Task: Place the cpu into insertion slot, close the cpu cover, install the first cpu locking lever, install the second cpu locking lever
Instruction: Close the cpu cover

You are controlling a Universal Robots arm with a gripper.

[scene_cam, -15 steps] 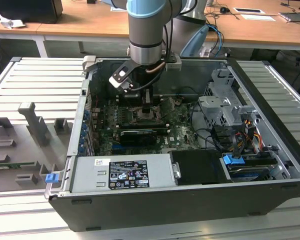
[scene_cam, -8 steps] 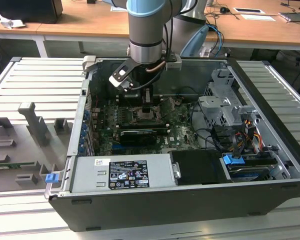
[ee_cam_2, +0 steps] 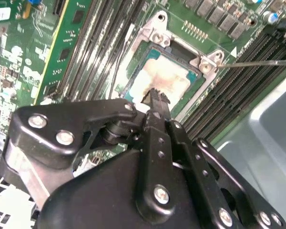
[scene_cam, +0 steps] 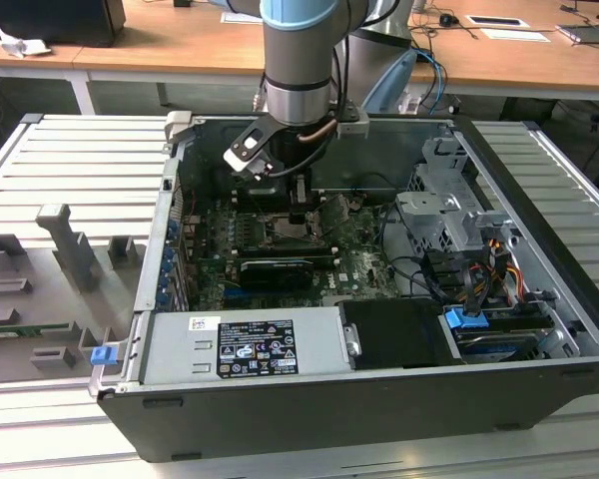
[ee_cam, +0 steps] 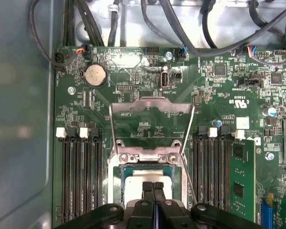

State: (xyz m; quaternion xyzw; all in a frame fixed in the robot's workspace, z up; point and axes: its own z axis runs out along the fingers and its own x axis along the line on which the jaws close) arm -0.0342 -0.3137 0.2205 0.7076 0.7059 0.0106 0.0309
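In the open computer case (scene_cam: 379,419), over the middle of the motherboard (scene_cam: 364,269), the gripper (ee_cam: 153,185) has its fingers pinched together. Its tips touch the cpu (ee_cam_2: 169,76), which lies in the insertion slot (ee_cam: 148,155). The cpu cover (ee_cam: 150,105) is swung open.

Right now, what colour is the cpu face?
The cpu is dull silver-beige, brownish smudges; best in the second wrist view.

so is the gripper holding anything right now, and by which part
Nothing, as far as the views show: the gripper has its fingers shut against each other, tips at the cpu, which lies flat in the insertion slot.
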